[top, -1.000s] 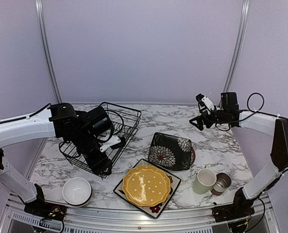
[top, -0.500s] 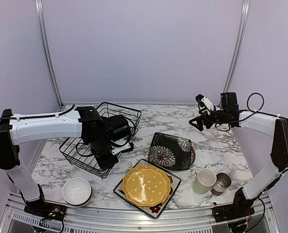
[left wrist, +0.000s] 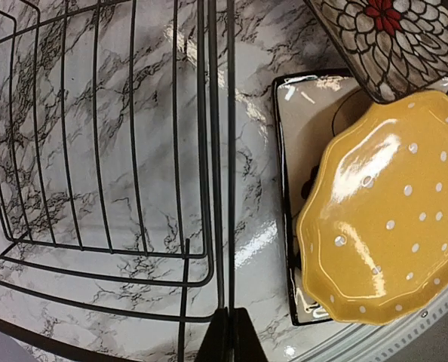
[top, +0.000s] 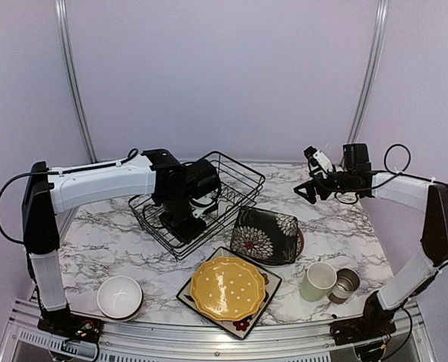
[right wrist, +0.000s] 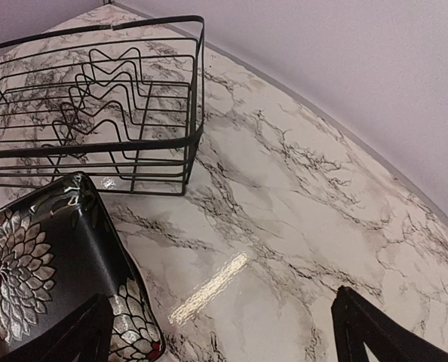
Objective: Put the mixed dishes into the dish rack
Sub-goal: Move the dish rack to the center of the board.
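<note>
The black wire dish rack [top: 243,181] sits at the table's centre-left, and my left gripper [top: 180,228] is shut on its near rim wire. The left wrist view has the closed fingertips [left wrist: 230,335] pinching that wire [left wrist: 211,151]. A yellow dotted plate [top: 228,287] [left wrist: 390,219] lies on a cream square plate with a black rim. Behind them a flowered black plate [top: 265,234] [right wrist: 35,264] lies slightly tilted. A white bowl [top: 119,295] sits front left; a pale green mug [top: 318,280] and a grey-brown cup [top: 346,283] sit front right. My right gripper [top: 305,188] [right wrist: 220,302] hovers open at the back right.
The marble table ends in a metal rail [top: 209,339] at the front. Two slanted metal posts [top: 72,75] [top: 367,75] rise along the pale back wall. The left arm's white link [top: 96,185] spans across from the left edge.
My left gripper moved the rack to the right, toward the middle of the table, and closed on its rim wire. The right arm stayed still.
</note>
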Action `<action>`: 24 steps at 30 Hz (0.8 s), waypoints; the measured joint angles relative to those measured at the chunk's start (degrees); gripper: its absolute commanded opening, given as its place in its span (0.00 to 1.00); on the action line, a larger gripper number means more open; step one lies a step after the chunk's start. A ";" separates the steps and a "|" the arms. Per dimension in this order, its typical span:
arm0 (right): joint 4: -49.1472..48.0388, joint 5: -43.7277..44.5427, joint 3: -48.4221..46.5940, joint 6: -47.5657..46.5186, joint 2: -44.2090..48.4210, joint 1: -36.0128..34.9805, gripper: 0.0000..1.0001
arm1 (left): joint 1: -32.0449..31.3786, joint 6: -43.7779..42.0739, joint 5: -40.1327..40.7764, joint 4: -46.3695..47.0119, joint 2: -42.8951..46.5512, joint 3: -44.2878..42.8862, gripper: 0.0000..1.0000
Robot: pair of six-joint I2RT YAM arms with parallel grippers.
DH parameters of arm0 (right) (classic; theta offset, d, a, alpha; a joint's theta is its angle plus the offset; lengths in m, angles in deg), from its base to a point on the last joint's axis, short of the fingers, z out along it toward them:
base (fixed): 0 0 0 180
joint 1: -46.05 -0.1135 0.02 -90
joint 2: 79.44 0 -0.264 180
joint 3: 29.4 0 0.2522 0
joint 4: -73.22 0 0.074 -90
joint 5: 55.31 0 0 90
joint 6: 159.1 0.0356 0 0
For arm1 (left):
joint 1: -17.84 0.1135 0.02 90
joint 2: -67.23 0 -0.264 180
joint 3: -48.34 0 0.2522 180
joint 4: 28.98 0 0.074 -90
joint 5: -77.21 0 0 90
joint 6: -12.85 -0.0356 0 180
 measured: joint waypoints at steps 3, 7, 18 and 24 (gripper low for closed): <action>0.04 0.00 0.00 -0.02 0.00 0.00 0.98 | 2.86 3.48 -1.36 1.31 -1.73 -2.32 0.00; 0.22 0.00 0.00 -0.04 0.00 0.00 0.98 | 6.49 9.57 -3.98 4.94 -2.10 -2.54 0.00; 0.44 0.00 0.00 -0.31 0.00 0.00 0.98 | 8.94 25.40 -15.39 16.74 -6.82 -5.44 0.43; 0.50 -0.02 0.00 -0.57 -0.02 0.00 0.98 | 7.30 19.17 -11.67 17.20 -5.07 -8.33 0.67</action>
